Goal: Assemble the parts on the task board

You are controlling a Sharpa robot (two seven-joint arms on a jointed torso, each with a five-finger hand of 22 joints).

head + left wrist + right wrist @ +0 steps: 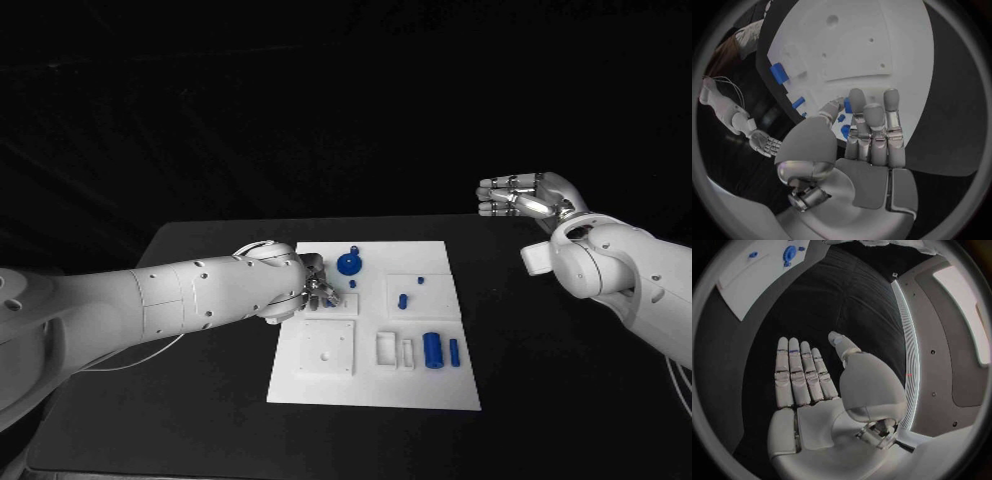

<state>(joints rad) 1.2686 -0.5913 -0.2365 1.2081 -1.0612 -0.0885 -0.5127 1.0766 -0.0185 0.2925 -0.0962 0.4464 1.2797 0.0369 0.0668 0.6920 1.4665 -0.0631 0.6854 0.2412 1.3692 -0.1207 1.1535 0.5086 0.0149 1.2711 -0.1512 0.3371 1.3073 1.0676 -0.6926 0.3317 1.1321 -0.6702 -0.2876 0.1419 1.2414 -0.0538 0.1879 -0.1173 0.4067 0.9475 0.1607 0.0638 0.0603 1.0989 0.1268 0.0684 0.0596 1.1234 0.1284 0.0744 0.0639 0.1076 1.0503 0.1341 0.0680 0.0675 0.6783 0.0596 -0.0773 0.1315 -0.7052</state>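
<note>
The white task board point(378, 385) lies in the middle of the black table. On it are a round blue part point(351, 264), several small blue pieces point(404, 298) and two blue cylinders point(433, 351) near its right edge. My left hand point(310, 290) reaches over the board's left half, fingers curled in point(873, 125). Small blue pieces point(846, 119) show in the gap between its thumb and first finger; I cannot tell whether it grips them. My right hand point(526, 195) hangs raised beyond the table's far right corner, its fingers point(798, 372) straight and holding nothing.
A raised white square block point(327, 347) sits on the board's near left, with empty slots point(389, 348) beside it. The black table point(216, 400) spreads bare around the board. Dark cloth point(346, 110) hangs behind.
</note>
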